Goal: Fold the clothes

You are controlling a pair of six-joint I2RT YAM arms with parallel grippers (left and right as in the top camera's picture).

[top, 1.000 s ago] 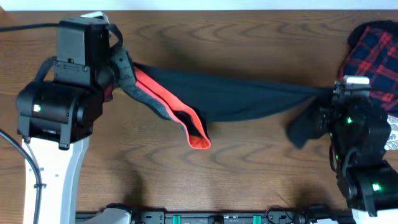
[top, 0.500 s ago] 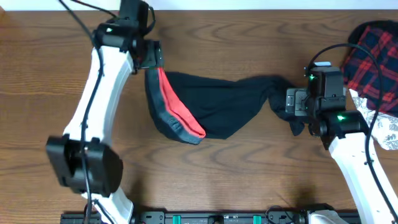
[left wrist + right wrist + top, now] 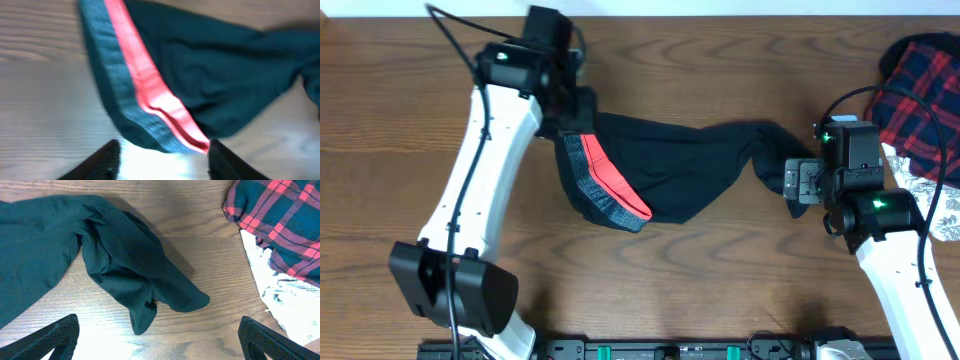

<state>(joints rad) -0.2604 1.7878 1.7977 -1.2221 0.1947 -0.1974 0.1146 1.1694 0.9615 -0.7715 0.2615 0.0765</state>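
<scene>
Tension across the trousers (image 3: pixel 680 170) is gone: one second ago the garment hangs stretched between the two arms, and it now lies slack on the wooden table (image 3: pixel 720 290), drawn into a shorter, bunched shape. Its grey-flecked, red-orange-edged waistband (image 3: pixel 600 185) rests at the left and its crumpled leg end (image 3: pixel 145 275) at the right. Over the last half second the cloth barely shifts; only the arms reposition slightly.

Assessment: the spreading step appears incomplete and no fold is made yet. The legs are still gathered, so flattening is probably required first.

Left gripper (image 3: pixel 165 165): jaws part-way apart and holding nothing, well above the upper end of the waistband; no finger touches the cloth.

Right gripper (image 3: pixel 165 340): jaws at full spread and empty, poised near the leg end and clear of it. The red-and-black plaid garment (image 3: pixel 920 90) and the white printed cloth (image 3: pixel 945 215) lie apart at the right edge.
</scene>
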